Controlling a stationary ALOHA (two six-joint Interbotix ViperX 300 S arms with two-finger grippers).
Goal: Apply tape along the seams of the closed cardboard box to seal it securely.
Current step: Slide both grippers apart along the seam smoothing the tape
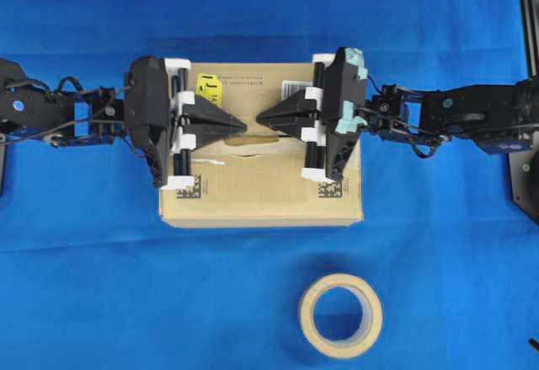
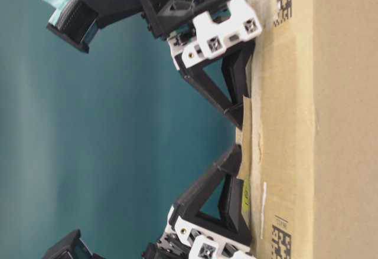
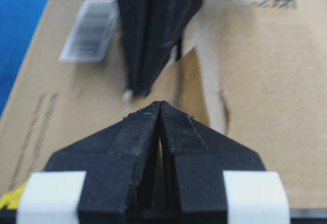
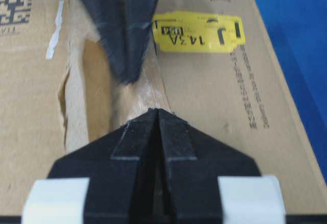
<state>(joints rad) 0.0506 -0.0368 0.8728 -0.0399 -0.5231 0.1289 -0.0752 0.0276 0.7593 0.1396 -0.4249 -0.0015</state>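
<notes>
The brown cardboard box lies mid-table, with both grippers over its top. My left gripper and right gripper are both shut, their tips nearly meeting nose to nose. Under and just in front of the tips lies the glossy tan tape, beside the seams with pale torn edges. In the table-level view the tape stands slightly off the box face, against both tips. No tape shows between the jaws of the left gripper or the right gripper.
A cream tape roll lies on the blue cloth in front of the box. The box top carries a yellow sticker, a white barcode label and two black square codes. A dark frame stands at far right.
</notes>
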